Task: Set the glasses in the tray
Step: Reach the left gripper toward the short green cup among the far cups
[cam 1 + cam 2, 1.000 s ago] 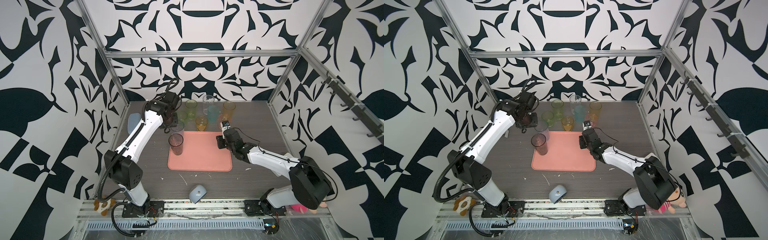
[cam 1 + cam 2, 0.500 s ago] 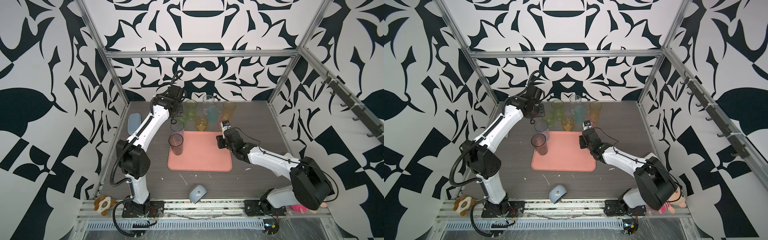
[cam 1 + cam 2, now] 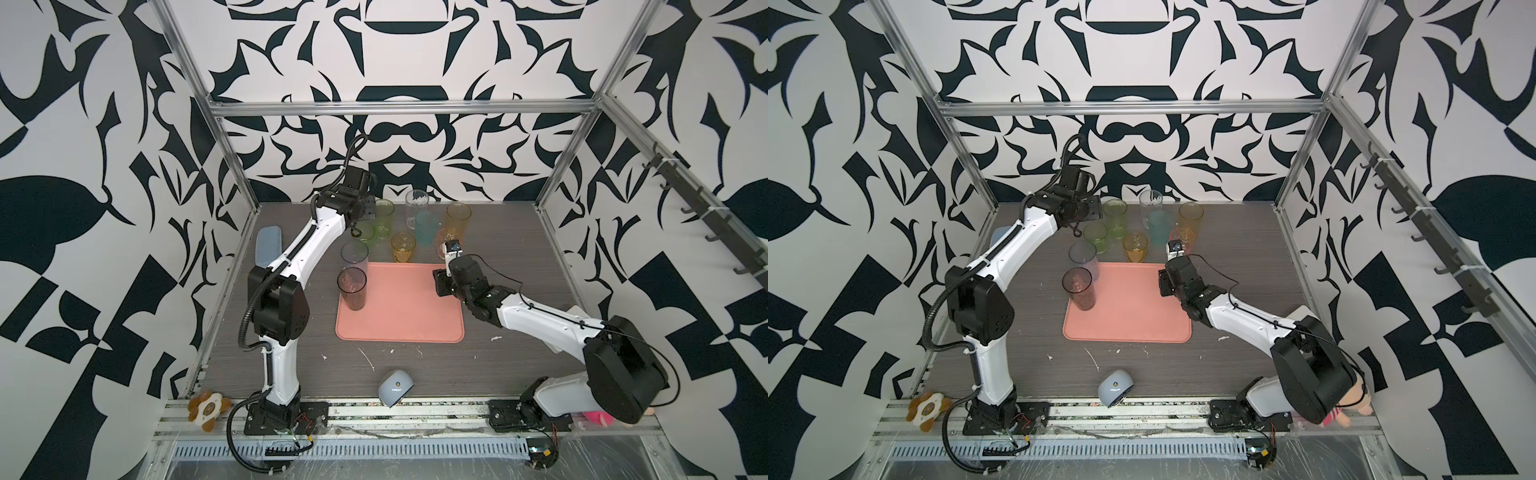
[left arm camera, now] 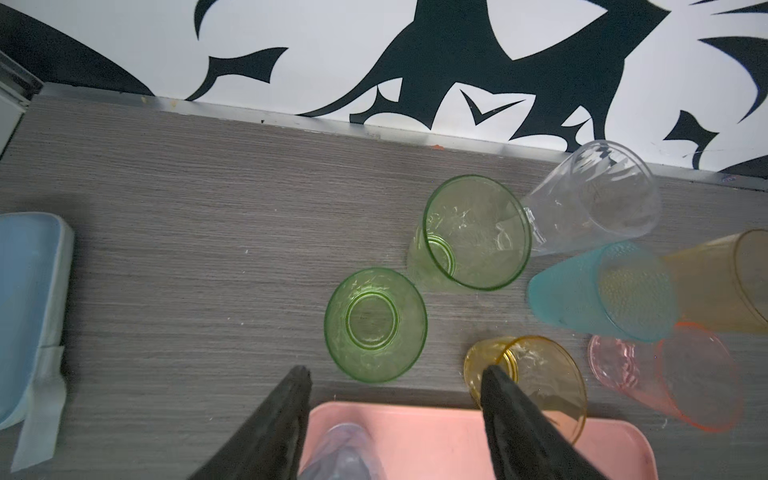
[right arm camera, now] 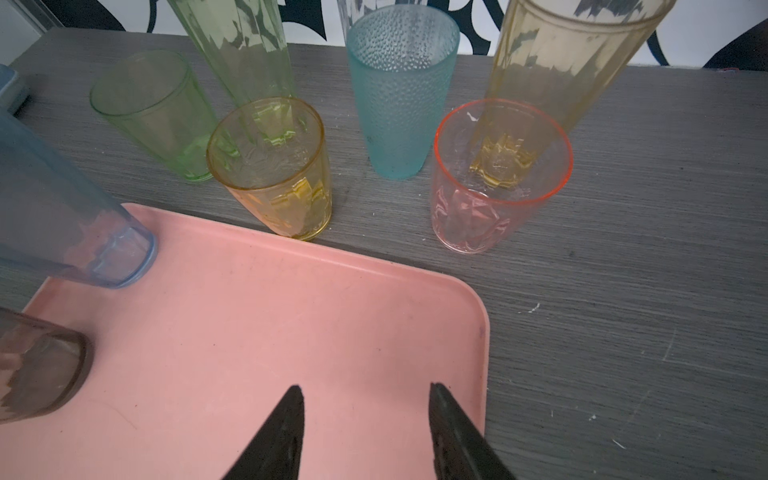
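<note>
One tray (image 3: 407, 316); nine glasses (image 3: 426, 226): two upright on tray, grey glass (image 3: 352, 289), blue glass (image 3: 354, 252); seven on tabletop (image 3: 511, 249); left hand (image 4: 395, 370) fingers apart, empty; right hand (image 5: 365, 387) apart, empty.

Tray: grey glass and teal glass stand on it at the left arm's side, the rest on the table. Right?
Not quite. The second glass on the tray is the blue glass, not the teal one. The teal glass stands on the table behind the tray. The grey glass is on the tray as you say. The right wrist view shows it.
</note>
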